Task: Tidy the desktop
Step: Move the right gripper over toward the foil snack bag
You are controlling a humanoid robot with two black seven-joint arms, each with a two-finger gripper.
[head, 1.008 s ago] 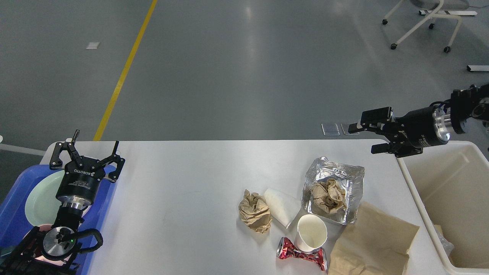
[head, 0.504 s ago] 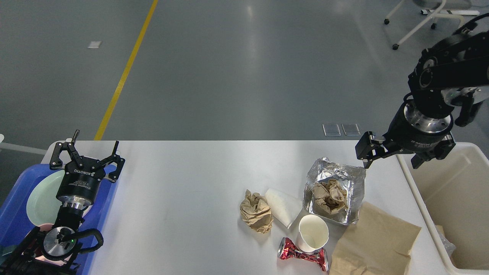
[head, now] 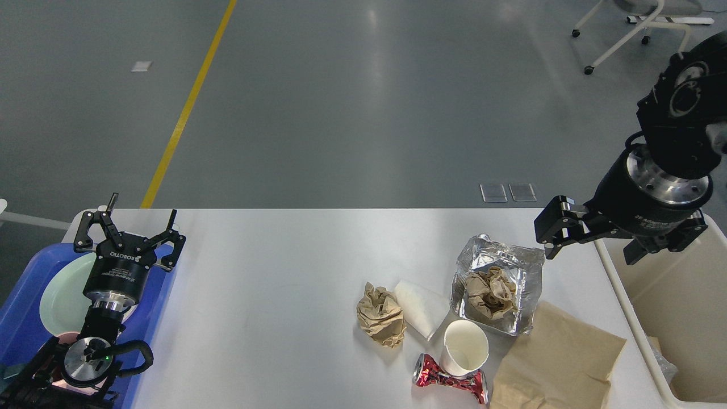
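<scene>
The white counter (head: 284,295) spans the view's lower half. Nearest on it lie a crushed red can (head: 448,379), a paper cup (head: 464,347) and a brown bag (head: 554,363), then a crumpled wad (head: 380,314) and a foil tray (head: 498,282). Above the counter's left edge, the left hand (head: 142,218) is spread open, empty. Over its far right corner, the right hand (head: 593,244) seems open, one finger partly hidden.

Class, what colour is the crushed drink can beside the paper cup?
Red with silver ends, the crushed drink can; head view.
</scene>
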